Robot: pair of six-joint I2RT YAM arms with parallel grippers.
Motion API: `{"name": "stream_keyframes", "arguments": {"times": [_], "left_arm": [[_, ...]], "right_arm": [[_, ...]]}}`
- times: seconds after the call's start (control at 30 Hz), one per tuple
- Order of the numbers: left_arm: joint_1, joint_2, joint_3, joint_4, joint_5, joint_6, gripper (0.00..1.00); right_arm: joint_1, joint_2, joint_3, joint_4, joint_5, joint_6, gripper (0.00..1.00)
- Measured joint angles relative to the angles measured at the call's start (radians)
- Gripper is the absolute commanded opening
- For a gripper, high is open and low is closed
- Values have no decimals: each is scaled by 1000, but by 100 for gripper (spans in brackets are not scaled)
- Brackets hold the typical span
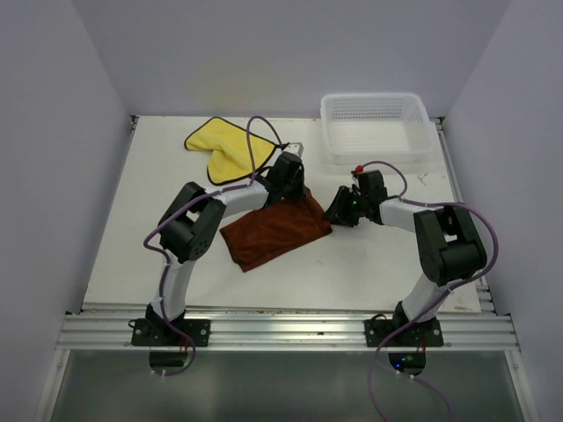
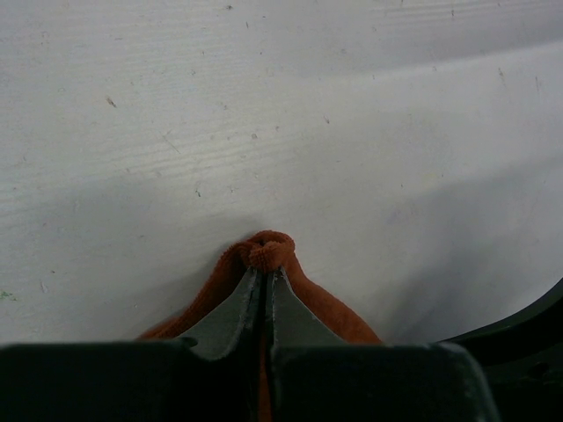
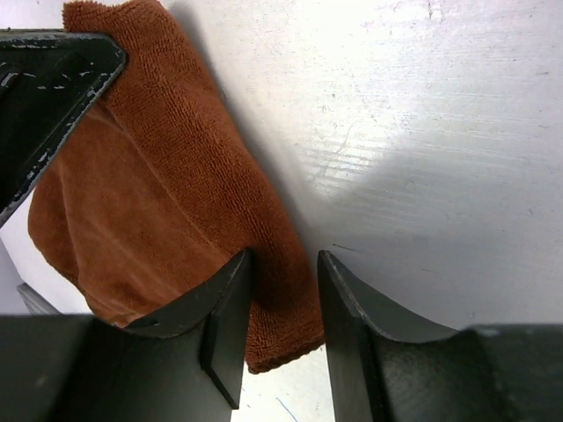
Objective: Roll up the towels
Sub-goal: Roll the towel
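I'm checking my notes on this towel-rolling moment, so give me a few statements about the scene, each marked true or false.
1. The left tool is shut on a bunched bit of the brown towel. True.
2. The right tool is clamped fully shut. False: its jaws stand apart, with the brown towel's edge between them.
3. The yellow towel lies inside the basket. False: it lies on the table, well to the left of the basket.
4. The basket stands at the table's far right corner. True.

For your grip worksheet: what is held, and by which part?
Left gripper pinches a bunched edge of the brown towel; right gripper, open, straddles another edge.
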Motion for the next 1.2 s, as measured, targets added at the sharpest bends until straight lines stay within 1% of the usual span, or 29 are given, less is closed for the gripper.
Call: {"name": "stream_keyframes", "arguments": {"times": [0.13, 0.4, 0.43, 0.5, 0.53, 0.6, 0.7, 0.73, 0.9, 0.97, 1.1, 1.13, 1.2], "left_arm": [[0, 0, 0, 0, 0, 0, 0], [2, 0, 0, -1, -1, 0, 0], [2, 0, 0, -1, -1, 1, 0], [3, 1, 0, -1, 0, 3, 0], [4, 2, 0, -1, 1, 3, 0], [7, 7, 1, 0, 8, 3, 0], [11, 13, 1, -1, 16, 3, 8], [12, 15, 2, -2, 18, 3, 14], [14, 34, 11, -7, 36, 18, 24], [14, 39, 13, -7, 44, 20, 29], [14, 39, 13, -12, 50, 28, 37], [14, 37, 13, -18, 50, 29, 40], [14, 31, 13, -34, 52, 35, 42]], "right_arm": [[2, 9, 0, 8, -1, -2, 31], [32, 6, 0, 8, 36, -42, 26], [36, 5, -1, 8, 45, -46, 22], [51, -3, -6, 9, 75, -60, 19], [61, -8, -7, 6, 97, -67, 13], [82, -14, -7, 4, 135, -84, 7], [107, -30, -7, -2, 188, -103, 1], [113, -34, -8, -4, 204, -107, 0], [152, -75, -31, -14, 279, -136, 0], [168, -87, -33, -22, 307, -151, 0], [230, -140, -52, -34, 394, -183, 0], [247, -156, -58, -35, 418, -189, 0], [280, -182, -65, -39, 462, -200, 0]]}}
